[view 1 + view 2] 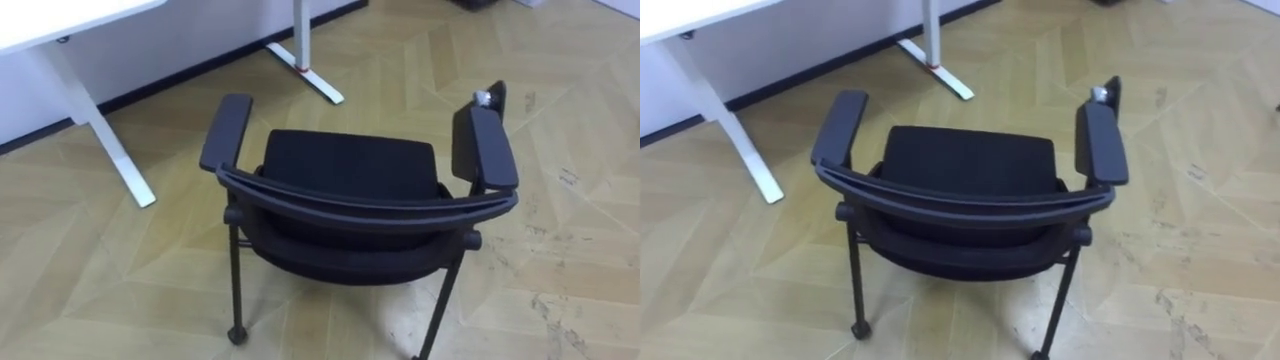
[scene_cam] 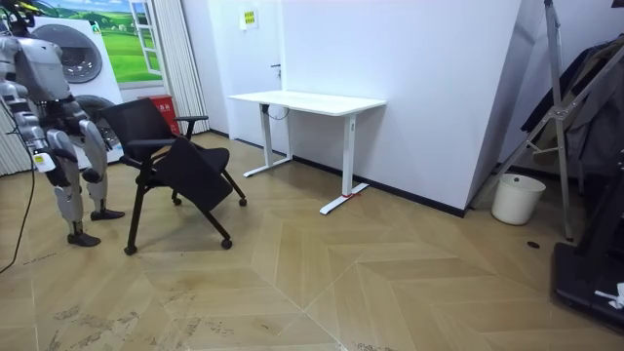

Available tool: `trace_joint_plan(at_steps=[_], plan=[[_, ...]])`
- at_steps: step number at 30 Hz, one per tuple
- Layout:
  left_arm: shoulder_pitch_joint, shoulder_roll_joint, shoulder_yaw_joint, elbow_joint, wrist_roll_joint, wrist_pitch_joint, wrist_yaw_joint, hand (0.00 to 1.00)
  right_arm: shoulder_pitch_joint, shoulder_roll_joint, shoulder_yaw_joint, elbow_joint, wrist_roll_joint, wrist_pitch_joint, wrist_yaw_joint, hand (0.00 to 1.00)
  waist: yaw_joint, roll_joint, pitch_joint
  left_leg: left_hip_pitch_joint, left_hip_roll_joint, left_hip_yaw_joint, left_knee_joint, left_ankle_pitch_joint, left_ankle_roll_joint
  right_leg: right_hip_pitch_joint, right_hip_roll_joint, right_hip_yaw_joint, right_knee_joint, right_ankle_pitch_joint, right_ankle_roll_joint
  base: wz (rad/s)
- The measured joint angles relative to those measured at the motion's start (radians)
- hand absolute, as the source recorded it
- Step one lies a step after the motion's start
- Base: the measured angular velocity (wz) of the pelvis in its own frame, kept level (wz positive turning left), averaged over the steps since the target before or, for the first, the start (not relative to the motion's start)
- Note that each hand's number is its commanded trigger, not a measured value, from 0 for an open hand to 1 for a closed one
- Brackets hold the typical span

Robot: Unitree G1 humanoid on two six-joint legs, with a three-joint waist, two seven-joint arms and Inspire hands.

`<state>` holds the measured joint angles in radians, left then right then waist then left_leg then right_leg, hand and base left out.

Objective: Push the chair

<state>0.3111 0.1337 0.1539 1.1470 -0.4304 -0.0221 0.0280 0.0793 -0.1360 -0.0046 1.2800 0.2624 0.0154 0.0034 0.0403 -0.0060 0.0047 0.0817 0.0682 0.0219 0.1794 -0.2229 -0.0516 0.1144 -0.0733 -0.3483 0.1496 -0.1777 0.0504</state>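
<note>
Right hand (image 2: 41, 160) hangs low by the robot's side, can't tell if it's open or closed, same for the left hand (image 2: 91, 175). Chair (image 1: 350, 165) sits dead at 12 o'clock, backrest (image 1: 365, 208) running 9-to-3, left hand looks slightly nearer imo.
</note>
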Motion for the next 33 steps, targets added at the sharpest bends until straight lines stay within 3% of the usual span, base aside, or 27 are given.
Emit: trace_joint_plan(at_steps=[5,8,10,14,18,24,27,33], plan=[[0.019,-0.002,0.032,-0.028,-0.002,0.019,0.004,0.00,-0.003,-0.019,0.000,-0.001,-0.007,0.000,0.002,0.00,0.033,0.011,0.0039,-0.032,-0.012,-0.016,0.028,0.000,0.000,0.007,-0.014,-0.045,0.001,-0.004,0.006,0.31],[0.024,0.006,0.103,-0.048,-0.062,0.013,0.021,0.00,-0.029,-0.030,-0.001,0.009,-0.029,0.000,0.004,0.00,0.053,0.011,0.0069,-0.045,-0.021,-0.040,0.042,0.000,0.000,0.017,-0.019,-0.066,0.001,-0.011,0.008,0.31],[0.039,0.007,0.108,-0.061,-0.091,0.014,0.041,0.00,-0.032,-0.038,0.003,0.007,-0.028,0.000,0.006,0.00,0.059,0.014,0.0042,-0.045,-0.026,-0.043,0.045,0.000,0.001,0.025,-0.024,-0.071,0.004,-0.017,0.012,0.24],[0.058,0.013,0.140,-0.116,-0.120,0.015,0.099,0.00,-0.032,-0.045,0.004,0.006,-0.030,-0.001,-0.001,0.00,0.106,0.026,-0.0008,-0.040,-0.030,-0.044,0.045,0.000,0.001,0.028,-0.027,-0.075,0.002,-0.019,0.014,0.08],[0.055,0.012,0.218,-0.203,-0.129,0.012,0.180,0.00,-0.042,-0.064,-0.001,0.003,-0.028,-0.006,-0.004,0.00,0.109,0.035,-0.0017,-0.045,-0.034,-0.057,0.048,0.000,0.001,0.044,-0.029,-0.097,0.002,-0.021,0.018,0.19],[0.050,0.011,0.296,-0.522,-0.143,-0.032,0.322,0.00,-0.053,-0.082,-0.011,-0.007,-0.076,-0.041,-0.015,0.00,0.148,0.044,-0.0020,-0.052,-0.034,-0.053,0.054,0.000,0.001,0.041,-0.029,-0.090,0.003,-0.022,0.017,0.03],[0.042,0.020,0.313,-0.652,-0.131,-0.091,0.410,0.00,-0.047,-0.079,-0.017,-0.006,-0.074,-0.056,-0.014,0.00,0.152,0.038,-0.0022,-0.045,-0.036,-0.051,0.052,0.001,0.001,0.046,-0.030,-0.084,0.004,-0.022,0.017,-0.03],[0.009,0.022,0.310,-0.857,0.091,-0.133,0.557,0.00,-0.022,-0.076,-0.018,-0.007,-0.094,-0.071,-0.014,0.00,0.129,0.039,-0.0029,-0.042,-0.037,-0.061,0.055,0.001,0.002,0.046,-0.030,-0.091,0.003,-0.022,0.017,0.02]])
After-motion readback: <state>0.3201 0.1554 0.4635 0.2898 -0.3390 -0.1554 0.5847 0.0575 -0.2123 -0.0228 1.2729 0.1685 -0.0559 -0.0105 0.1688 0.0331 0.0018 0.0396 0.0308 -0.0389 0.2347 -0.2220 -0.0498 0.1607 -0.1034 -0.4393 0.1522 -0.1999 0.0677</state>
